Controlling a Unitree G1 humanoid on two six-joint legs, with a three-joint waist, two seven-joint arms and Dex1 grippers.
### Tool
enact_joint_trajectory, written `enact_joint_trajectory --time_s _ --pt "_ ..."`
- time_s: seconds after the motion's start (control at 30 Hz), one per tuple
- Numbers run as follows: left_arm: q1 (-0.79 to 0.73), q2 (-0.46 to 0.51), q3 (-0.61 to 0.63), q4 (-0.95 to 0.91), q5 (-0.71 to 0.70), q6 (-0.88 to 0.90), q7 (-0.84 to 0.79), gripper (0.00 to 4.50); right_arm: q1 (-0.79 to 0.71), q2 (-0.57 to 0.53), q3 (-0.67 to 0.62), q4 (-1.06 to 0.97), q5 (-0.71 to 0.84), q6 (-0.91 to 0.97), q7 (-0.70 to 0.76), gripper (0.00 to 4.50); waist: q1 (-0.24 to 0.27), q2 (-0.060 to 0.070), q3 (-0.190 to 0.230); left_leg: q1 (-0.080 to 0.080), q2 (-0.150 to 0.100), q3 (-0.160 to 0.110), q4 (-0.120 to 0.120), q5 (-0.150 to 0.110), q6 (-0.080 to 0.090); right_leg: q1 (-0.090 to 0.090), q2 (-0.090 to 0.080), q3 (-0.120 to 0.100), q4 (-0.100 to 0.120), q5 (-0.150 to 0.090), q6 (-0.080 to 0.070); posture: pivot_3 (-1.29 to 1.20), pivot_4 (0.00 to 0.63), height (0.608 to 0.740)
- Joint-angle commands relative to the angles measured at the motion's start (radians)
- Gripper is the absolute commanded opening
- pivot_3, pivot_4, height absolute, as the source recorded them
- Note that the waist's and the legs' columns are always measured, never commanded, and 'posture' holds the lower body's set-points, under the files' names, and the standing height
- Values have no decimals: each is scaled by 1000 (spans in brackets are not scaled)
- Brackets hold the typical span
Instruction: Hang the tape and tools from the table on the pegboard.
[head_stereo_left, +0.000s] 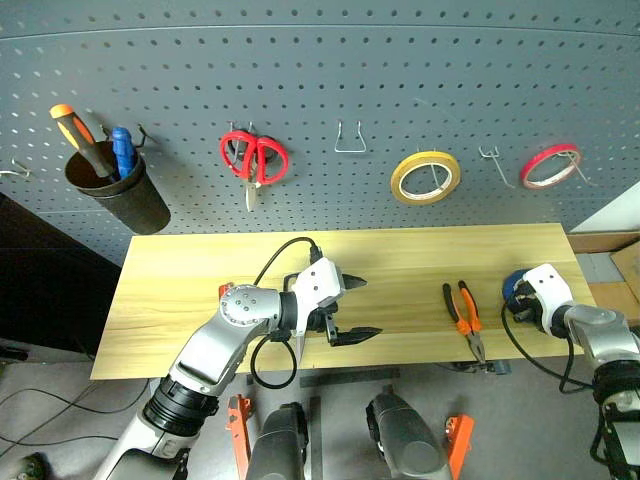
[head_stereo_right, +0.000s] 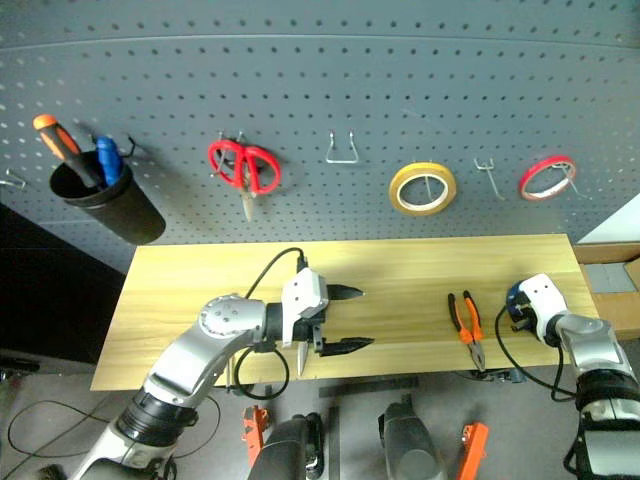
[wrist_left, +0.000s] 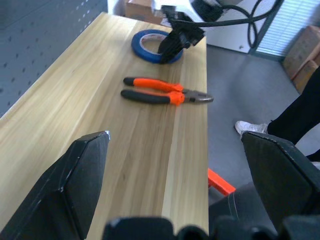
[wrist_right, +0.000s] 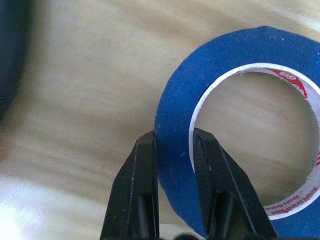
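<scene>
Right gripper (wrist_right: 172, 145) fingers pinching blue tape (wrist_right: 240, 65) wall, flat on pale plank worktop (head_stereo_left: 400, 260) far right; red print inside unreadable. Pliers (head_stereo_left: 465, 318) left of tape. Left gripper (head_stereo_left: 358, 308) fingers spread. Grey pegboard (head_stereo_left: 320, 90) behind.

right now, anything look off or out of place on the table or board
Nothing stands out. The pliers lie flat on the table, and the right gripper is shut on the blue tape's band near the table's right end. The left gripper hangs open. Items on the pegboard hang normally.
</scene>
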Motion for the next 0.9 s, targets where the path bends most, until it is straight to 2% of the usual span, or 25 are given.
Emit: enact_joint_trajectory --time_s 0.03,0.1,0.17,0.27,0.37,0.47,0.6,0.7,0.9 --pt "7 18 27 -52 -21 -6 -6 4500 150 -38 -76 -337 -8 87 -60 410 9 4 1 -2 0 0 0 0 -1 -2 0 0 1 0 0 -257 340 740" --pt "0 23 33 -51 -26 -5 -5 4500 248 -48 -118 -563 -18 130 -82 409 16 7 2 -10 -1 2 1 2 -3 -10 -1 2 3 0 0 -267 345 740" --pt "-8 23 41 -49 -34 -3 -7 4500 334 -17 -166 -794 -6 210 -109 409 15 10 4 -14 -1 4 1 2 -3 -17 -1 3 4 0 1 -277 349 740" --pt "-22 16 48 -36 -42 -10 -6 4500 437 51 -186 -1101 -66 286 -203 407 16 10 5 -16 -1 2 1 2 -3 -18 -1 2 4 0 1 -299 361 740" --pt "-38 1 57 -21 -54 -12 -2 4500 473 115 -158 -1284 -164 318 -308 407 16 11 7 -17 -1 1 0 2 -3 -19 0 1 3 0 1 -311 367 740" --pt "-52 -16 67 -14 -75 -4 -3 4500 487 159 -42 -1441 -294 300 -390 406 15 11 8 -21 -3 2 1 2 -3 -23 -1 2 4 0 1 -316 372 740" --pt "-71 -29 76 -2 -93 0 -3 4500 394 207 70 -1485 -385 297 -427 400 7 10 10 -24 -2 2 1 2 -3 -28 -1 2 5 0 1 -323 370 740" --pt "-84 -36 71 11 -85 -10 1 4500 290 205 58 -1418 -381 277 -412 399 -5 9 11 -24 -2 2 2 2 -3 -28 -1 2 5 0 1 -318 364 740" --pt "-90 -47 70 13 -80 -19 9 4500 164 193 -49 -1151 -267 114 -386 396 -6 6 14 -25 -2 2 1 2 -3 -28 -1 1 5 0 1 -308 359 740"
